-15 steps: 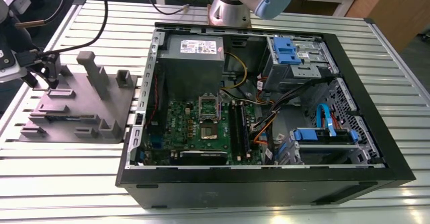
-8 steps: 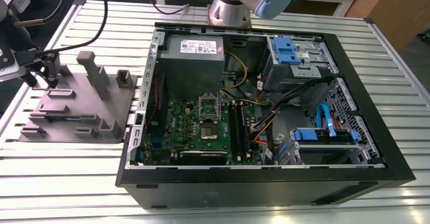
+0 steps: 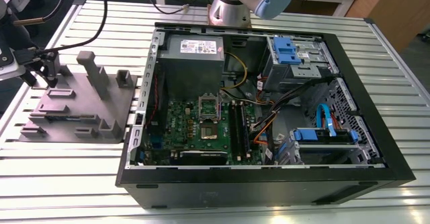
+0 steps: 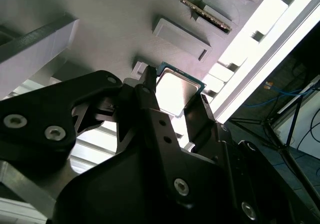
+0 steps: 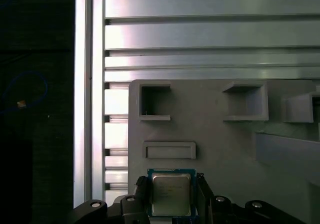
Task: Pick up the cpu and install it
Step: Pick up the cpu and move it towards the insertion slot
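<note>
The gripper (image 3: 40,79) is over the holder (image 5: 220,149), beside the case (image 3: 255,183). Its fingers (image 5: 141,193) pinch opposite edges of the cpu (image 5: 170,196), which is held clear of the holder's surface. A straight, level carry with steady pressure should keep the chip square and clear of the holder.

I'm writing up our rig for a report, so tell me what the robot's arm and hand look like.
The silver-grey tubular metal arm carries a rounded pale blue joint cap. A thin black cable runs toward its wrist end. The matte black hand is built from angular plates dotted with round silver screw heads.
</note>
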Controlling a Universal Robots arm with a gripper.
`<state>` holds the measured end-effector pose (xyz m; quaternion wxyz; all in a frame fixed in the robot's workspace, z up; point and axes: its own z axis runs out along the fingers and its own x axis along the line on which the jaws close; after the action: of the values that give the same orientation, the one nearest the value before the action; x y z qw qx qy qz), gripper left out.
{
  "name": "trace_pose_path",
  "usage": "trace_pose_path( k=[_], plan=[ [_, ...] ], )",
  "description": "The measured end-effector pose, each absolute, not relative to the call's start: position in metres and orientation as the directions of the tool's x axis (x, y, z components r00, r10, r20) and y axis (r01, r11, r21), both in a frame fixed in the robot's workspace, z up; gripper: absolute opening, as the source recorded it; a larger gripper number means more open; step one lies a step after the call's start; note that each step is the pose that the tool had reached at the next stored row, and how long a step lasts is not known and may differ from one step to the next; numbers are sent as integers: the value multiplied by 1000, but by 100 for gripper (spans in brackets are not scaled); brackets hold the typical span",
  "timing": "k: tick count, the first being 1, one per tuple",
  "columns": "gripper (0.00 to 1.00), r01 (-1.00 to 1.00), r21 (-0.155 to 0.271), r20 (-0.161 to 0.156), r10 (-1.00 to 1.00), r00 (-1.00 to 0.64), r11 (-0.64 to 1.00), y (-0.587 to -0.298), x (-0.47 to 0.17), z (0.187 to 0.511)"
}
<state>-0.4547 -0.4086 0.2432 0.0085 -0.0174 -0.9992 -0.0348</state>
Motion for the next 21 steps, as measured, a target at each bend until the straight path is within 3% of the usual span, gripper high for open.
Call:
trace_pose_path(
  k=[21],
  plan=[
    [47, 36, 69, 18, 34, -999, 997, -409, -455, 248]
  ],
)
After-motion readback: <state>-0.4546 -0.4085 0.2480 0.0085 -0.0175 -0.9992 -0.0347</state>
